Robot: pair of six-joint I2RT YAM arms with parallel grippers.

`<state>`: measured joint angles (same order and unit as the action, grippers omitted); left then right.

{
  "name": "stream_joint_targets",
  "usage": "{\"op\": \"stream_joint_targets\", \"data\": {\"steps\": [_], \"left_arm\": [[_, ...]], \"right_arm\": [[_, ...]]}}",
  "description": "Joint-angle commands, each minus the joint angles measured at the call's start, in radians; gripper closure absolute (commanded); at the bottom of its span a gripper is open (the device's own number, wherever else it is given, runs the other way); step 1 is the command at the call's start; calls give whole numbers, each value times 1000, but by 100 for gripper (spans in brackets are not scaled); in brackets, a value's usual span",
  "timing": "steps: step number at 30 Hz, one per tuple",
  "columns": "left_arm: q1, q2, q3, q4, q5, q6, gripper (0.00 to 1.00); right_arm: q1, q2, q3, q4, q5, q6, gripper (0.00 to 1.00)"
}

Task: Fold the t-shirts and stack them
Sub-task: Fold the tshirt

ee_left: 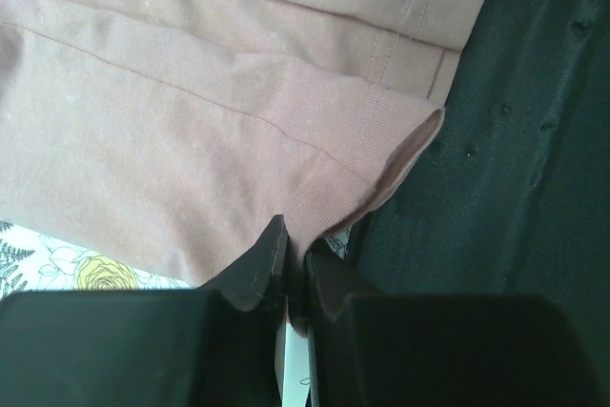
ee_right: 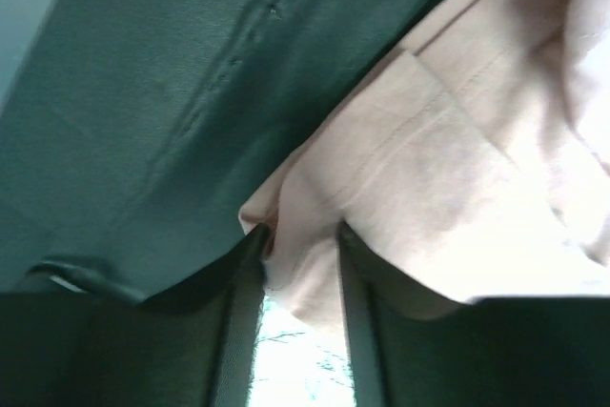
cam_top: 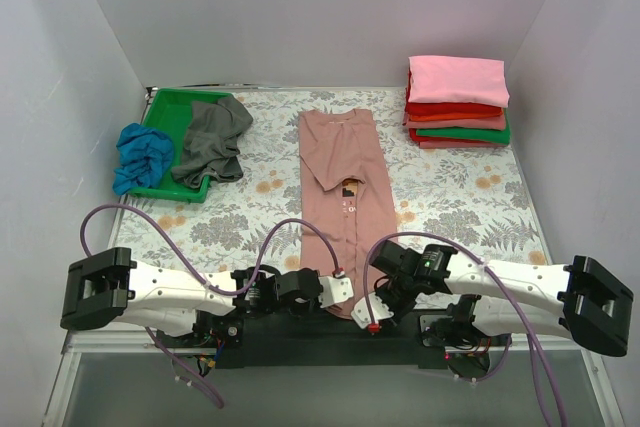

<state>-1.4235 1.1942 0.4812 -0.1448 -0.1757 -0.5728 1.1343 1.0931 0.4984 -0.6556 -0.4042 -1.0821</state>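
The dusty-pink t-shirt (cam_top: 345, 182) lies folded lengthwise into a narrow strip down the middle of the table, its small chest graphic showing. My left gripper (cam_top: 342, 290) is shut on the near left corner of its hem (ee_left: 362, 150), and the jaws (ee_left: 295, 247) pinch the cloth tight. My right gripper (cam_top: 369, 309) is closing on the near right corner, with a fold of pink cloth (ee_right: 448, 169) bunched between its fingers (ee_right: 302, 240). Both corners sit over the dark base at the table's near edge. A grey tee (cam_top: 212, 137) and a blue tee (cam_top: 143, 157) lie crumpled at the back left.
A green plastic tray (cam_top: 170, 112) at the back left holds the grey and blue tees. A stack of folded pink, red and green shirts (cam_top: 457, 102) stands at the back right. The floral table covering (cam_top: 460, 207) spreads under everything. White walls enclose three sides.
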Motion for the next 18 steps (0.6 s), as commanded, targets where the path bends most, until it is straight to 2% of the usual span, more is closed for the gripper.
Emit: {"op": "stream_joint_targets", "data": {"steps": [1,2,3,6,11,18], "left_arm": [[3,-13,-9,40,-2,14,100],[3,-15,-10,42,-4,14,100],[3,-15,-13,44,-5,14,100],[3,-25,-18,47,-11,16,100],[3,-42,-24,51,-13,17,100],[6,-84,-29,65,-36,25,100]], "right_arm": [[33,39,-64,20,87,4,65],[36,39,-66,19,91,10,71],[38,37,-66,20,93,11,84],[38,27,-64,19,99,19,99],[36,8,-15,-6,90,39,99],[-117,-62,118,-140,-54,-2,99]]}}
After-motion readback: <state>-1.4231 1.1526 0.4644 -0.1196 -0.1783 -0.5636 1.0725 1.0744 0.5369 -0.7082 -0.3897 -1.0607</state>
